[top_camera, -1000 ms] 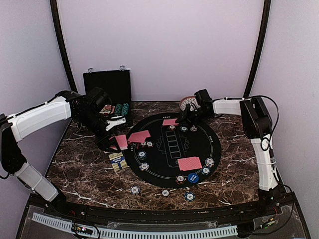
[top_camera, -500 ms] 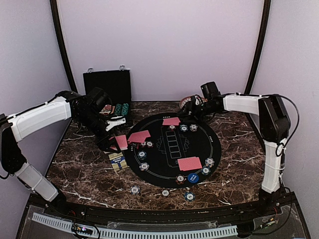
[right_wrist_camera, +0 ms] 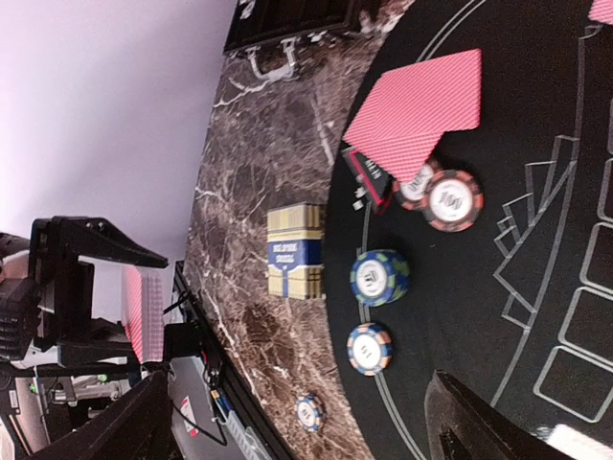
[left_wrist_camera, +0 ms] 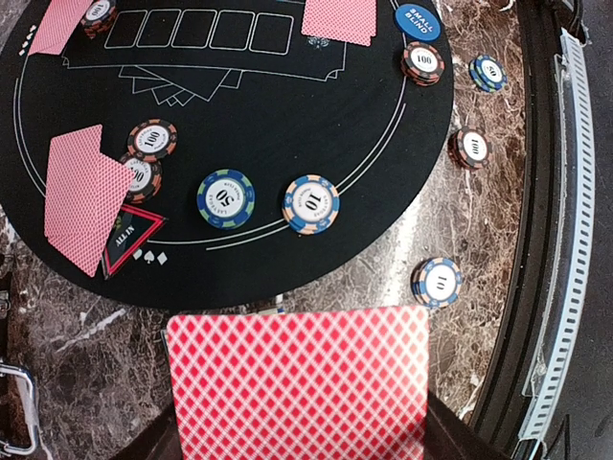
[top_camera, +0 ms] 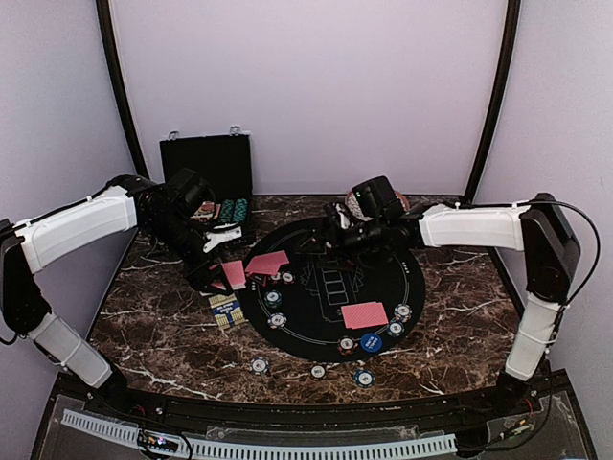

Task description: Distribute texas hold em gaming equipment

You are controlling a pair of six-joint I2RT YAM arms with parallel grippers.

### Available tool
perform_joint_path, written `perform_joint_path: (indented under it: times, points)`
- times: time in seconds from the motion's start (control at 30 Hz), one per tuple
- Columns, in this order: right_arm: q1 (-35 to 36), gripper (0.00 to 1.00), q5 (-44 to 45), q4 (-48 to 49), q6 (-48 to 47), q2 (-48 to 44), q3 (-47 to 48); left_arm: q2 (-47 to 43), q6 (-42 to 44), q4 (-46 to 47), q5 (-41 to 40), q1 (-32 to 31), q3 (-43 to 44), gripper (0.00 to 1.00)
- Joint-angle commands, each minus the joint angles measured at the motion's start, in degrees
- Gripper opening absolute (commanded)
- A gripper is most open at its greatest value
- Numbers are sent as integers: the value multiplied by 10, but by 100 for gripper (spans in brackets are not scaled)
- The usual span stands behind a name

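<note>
Clock positions refer to the round black mat (top_camera: 330, 287) in the top view, with 12 o'clock on the side far from the arm bases. The left fingers (right_wrist_camera: 96, 240) are clamped on a red-backed held card (left_wrist_camera: 297, 383); whether they grip one card or several cannot be told. The held card sits just outside the mat rim at 9 o'clock, above the table (top_camera: 172, 326). Its back is toward the left wrist camera and its free edge leads toward the mat. Its lower part is cut off in that view, so its long axis cannot be told. The 10 o'clock cards (top_camera: 268, 262) lie face down beside the red-triangle marker (left_wrist_camera: 129, 240). The 5 o'clock cards (top_camera: 364, 314) lie near the blue button (left_wrist_camera: 417, 21). Directly ahead of the held card, at 8 o'clock, a green-striped chip (left_wrist_camera: 225, 198) and a blue-striped chip (left_wrist_camera: 311, 203) lie with no cards beside them. Judgement: this is the probable next place. It lies at about 4 o'clock from the left fingers, and the left arm is much the nearer. The right fingers (right_wrist_camera: 469, 426) stand wide apart with nothing between them, hovering over the mat near 12 o'clock, well apart from the held card. Risk: the 10 o'clock cards lie just beside the likely path, so the held card should pass clear of them.
</note>
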Motion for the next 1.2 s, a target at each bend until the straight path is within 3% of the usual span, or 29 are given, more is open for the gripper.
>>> perform_joint_path:
  times: [0.0, 0.5, 1.17]
  points:
    - [45, 93, -24, 109, 50, -5, -15, -15, -3, -4, 17, 3, 14, 0]
    - [107, 91, -44, 222, 124, 54, -9, -20, -3, 2, 20, 3, 8, 0]
    - [129, 90, -91, 280, 173, 122, 56, -9, -8, 4, 24, 3, 23, 0]
